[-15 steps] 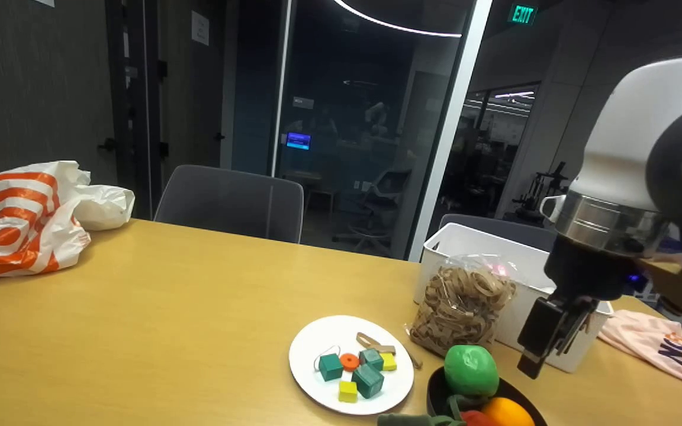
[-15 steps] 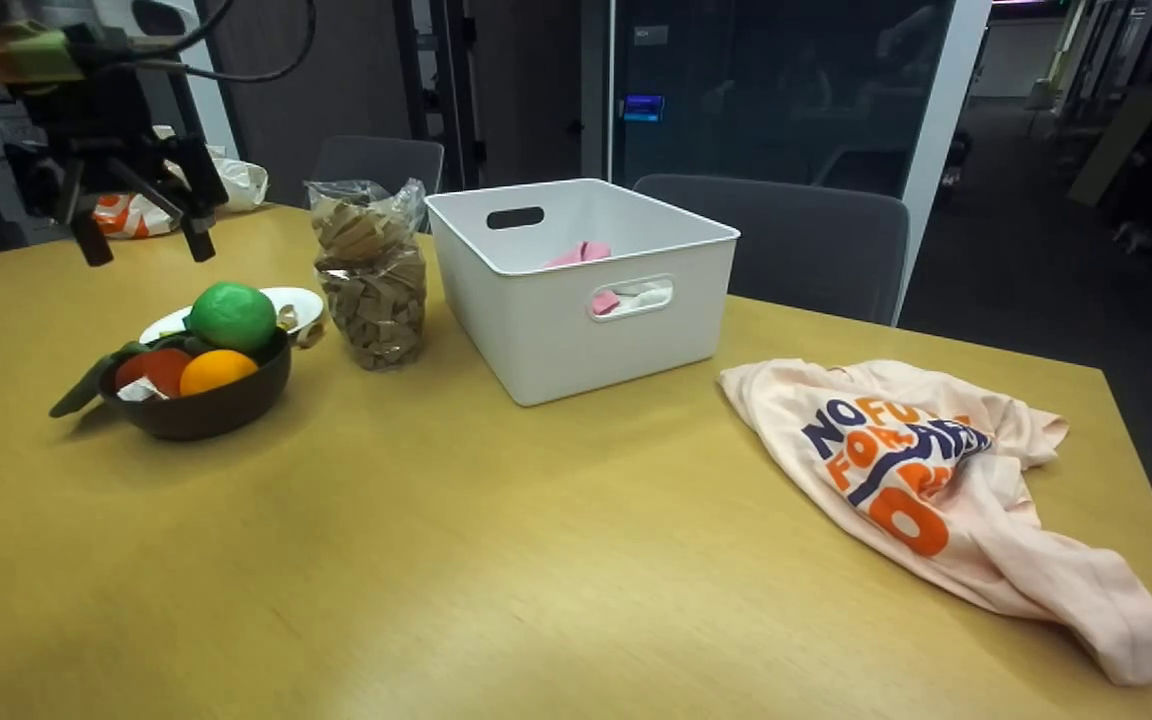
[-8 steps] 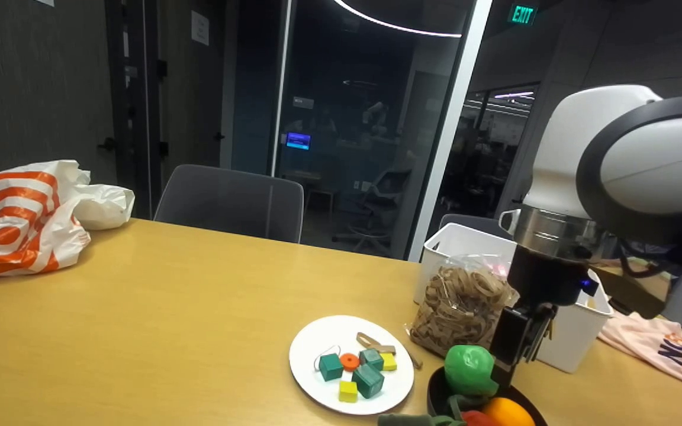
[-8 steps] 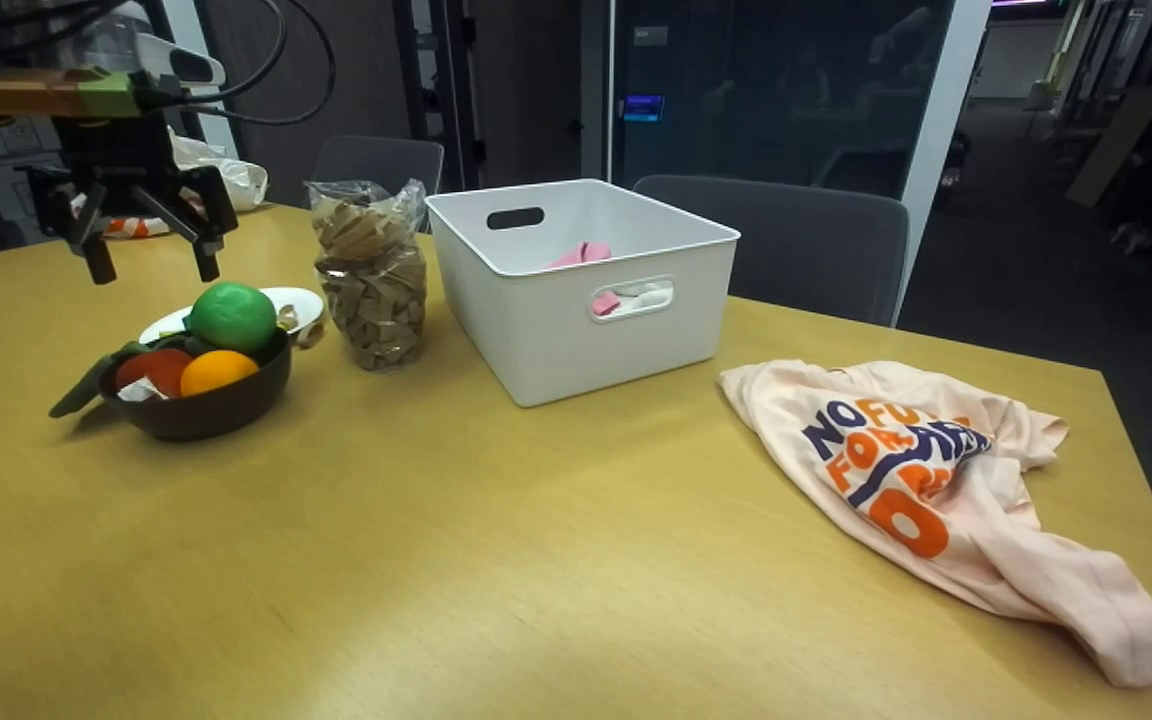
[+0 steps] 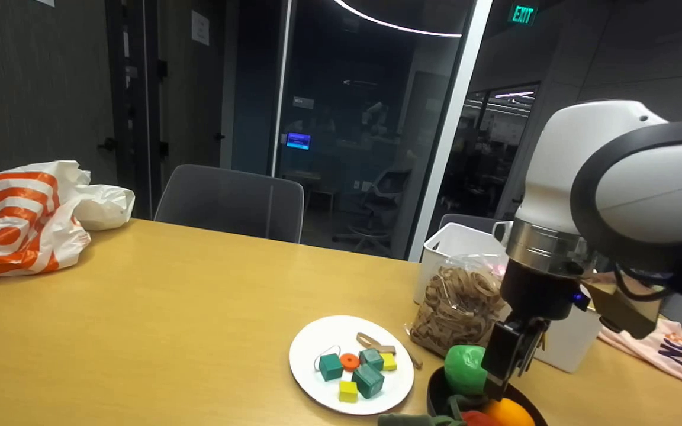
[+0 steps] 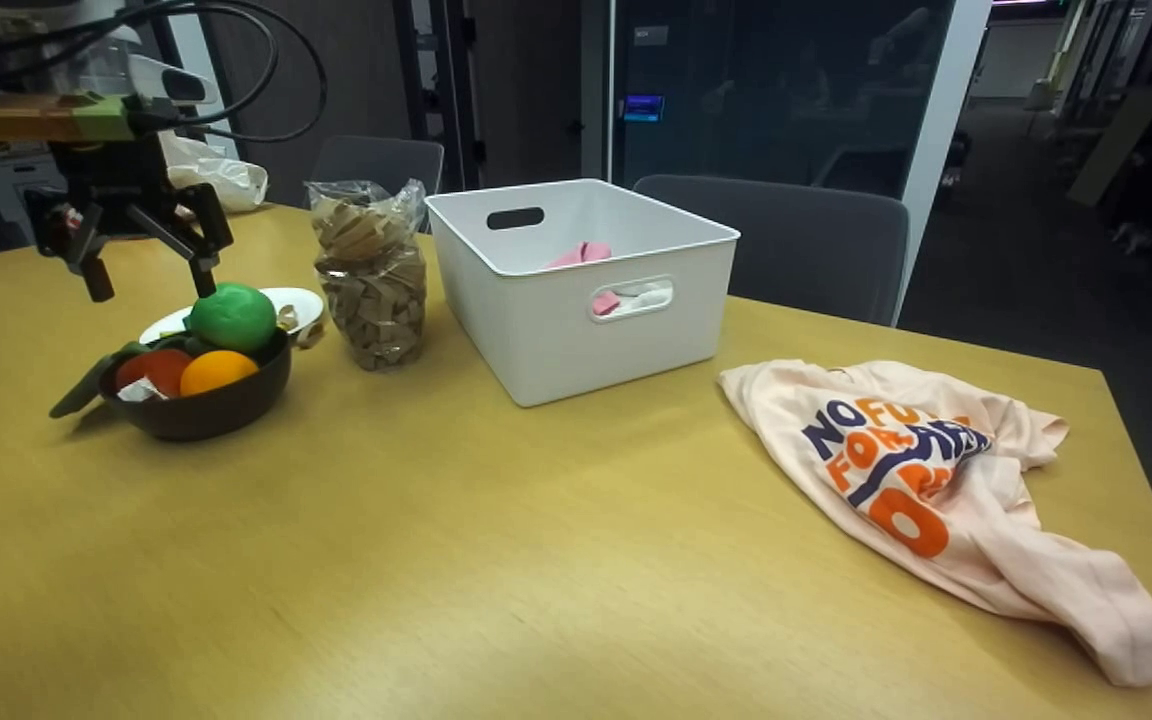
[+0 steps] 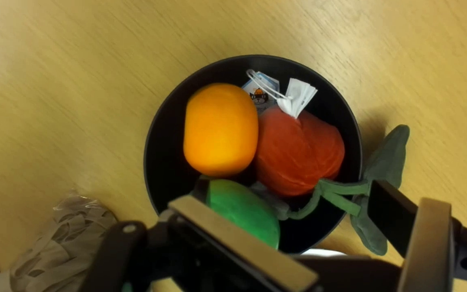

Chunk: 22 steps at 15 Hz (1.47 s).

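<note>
Fingers [image 7: 428, 243] spread apart over a dark bowl [image 7: 166, 162]
In the wrist view, the bowl's green fruit [image 7: 239, 205] sits lower centre, partly hidden by one finger, contact unclear; orange fruit [image 7: 220, 132] and red fruit [image 7: 298, 152] lie higher.
</note>
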Each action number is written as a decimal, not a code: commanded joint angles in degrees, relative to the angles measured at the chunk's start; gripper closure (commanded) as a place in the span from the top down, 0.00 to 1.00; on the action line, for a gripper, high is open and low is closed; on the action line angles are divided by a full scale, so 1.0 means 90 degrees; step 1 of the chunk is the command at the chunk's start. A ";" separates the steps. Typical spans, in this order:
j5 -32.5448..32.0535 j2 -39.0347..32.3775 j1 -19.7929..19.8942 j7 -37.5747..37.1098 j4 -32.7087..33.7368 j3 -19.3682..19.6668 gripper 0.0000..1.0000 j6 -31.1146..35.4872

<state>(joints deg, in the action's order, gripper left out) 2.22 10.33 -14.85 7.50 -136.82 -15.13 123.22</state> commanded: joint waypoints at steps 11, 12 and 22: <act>-0.1085 -0.0953 0.0103 -0.0687 0.0067 0.0061 1.00 0.1713; -0.1243 -0.0976 0.0105 -0.0780 0.0047 0.0063 1.00 0.1836; -0.0779 -0.0639 0.0129 -0.0594 0.0038 0.0159 0.62 0.1567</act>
<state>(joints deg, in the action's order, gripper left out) -8.93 1.73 -13.95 0.04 -136.92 -14.27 139.62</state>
